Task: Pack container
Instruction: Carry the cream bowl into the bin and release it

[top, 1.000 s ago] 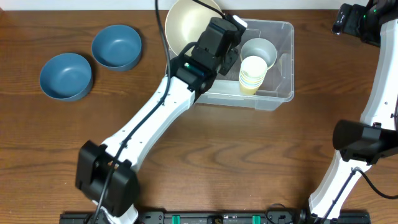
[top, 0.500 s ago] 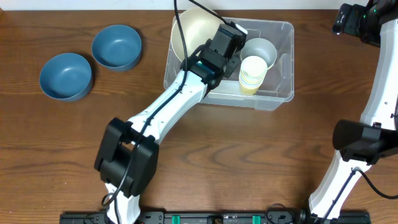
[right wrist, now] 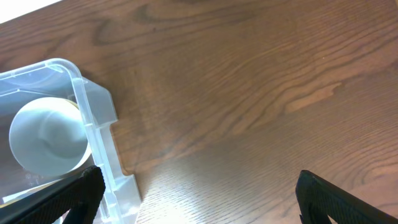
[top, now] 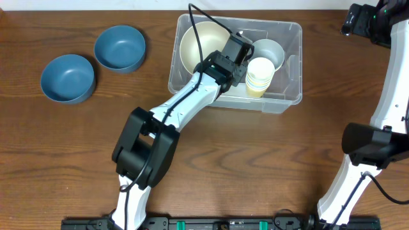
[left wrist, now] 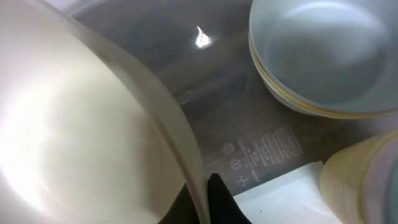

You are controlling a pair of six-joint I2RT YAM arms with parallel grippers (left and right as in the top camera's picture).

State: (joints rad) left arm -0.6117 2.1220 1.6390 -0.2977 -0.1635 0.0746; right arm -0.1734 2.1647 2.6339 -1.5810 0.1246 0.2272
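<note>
toward the upper middle of the overhead frame, the container (top: 293, 67) sits on the brown wooden surface (top: 255, 160), its long sides running left to right. the left arm (top: 182, 105) stretches from the lower left of the frame across the container's lower wall. the left jaws are clamped on the rim of a cream bowl (top: 199, 43), which leans tilted inside the left half of the container. at the bottom edge of the left wrist view, that rim is pinched between two dark tips. right of the bowl, inside the container, a pale grey-blue cup (top: 268, 50) sits near the upper right corner, and a stack of yellow cups (top: 259, 76) sits just below it, close beside the jaws. at the upper left of the overhead frame, well apart from the container, a blue bowl (top: 119, 47) stands just beside a second blue bowl (top: 68, 77). along the right edge rises the right arm (top: 390, 96). in the right wrist view the right jaws are spread wide with nothing between them, above bare wood just right of the container's corner.
</note>
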